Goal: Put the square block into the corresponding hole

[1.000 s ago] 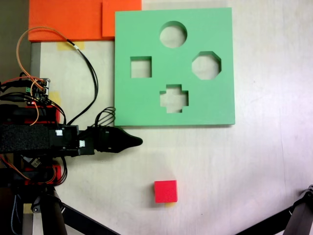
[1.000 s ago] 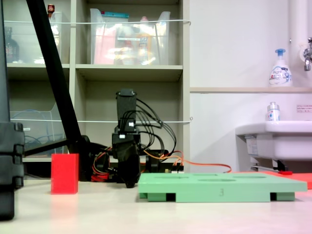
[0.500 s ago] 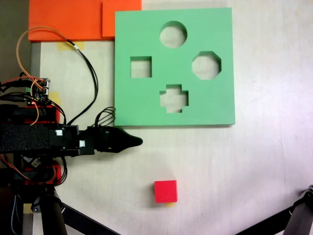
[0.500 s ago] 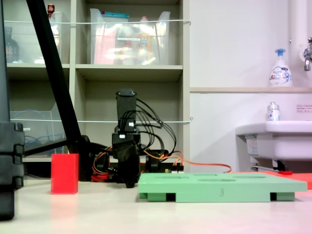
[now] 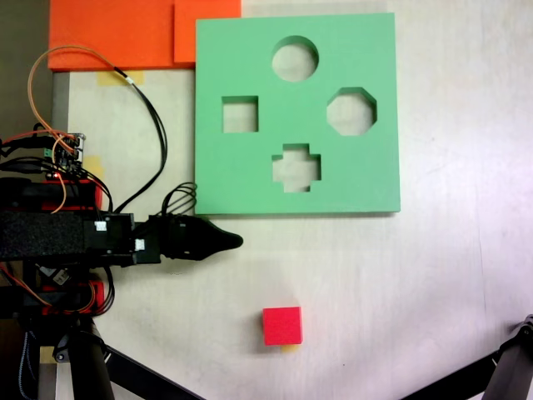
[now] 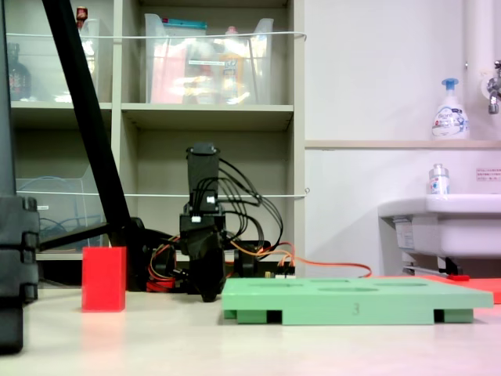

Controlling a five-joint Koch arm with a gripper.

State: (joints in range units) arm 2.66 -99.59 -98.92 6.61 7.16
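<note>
A small red square block (image 5: 282, 325) lies on the pale table below the green foam board (image 5: 366, 167); from the side the square block (image 6: 103, 279) stands left of the arm. The board's square hole (image 5: 240, 114) is at its left side, with round, octagonal and cross cutouts around it. My black gripper (image 5: 235, 242) points right, just below the board's lower left corner, up and left of the block with a clear gap. Its jaws are partly open with nothing between them. Seen from the side, the gripper (image 6: 208, 296) hangs low, near the table.
Orange foam sheets (image 5: 125, 33) lie at the top left behind the board. Cables and the arm's base (image 5: 50, 233) fill the left edge. Black tripod legs (image 5: 508, 375) cross the bottom corners. Shelves and a sink (image 6: 438, 227) stand behind the table.
</note>
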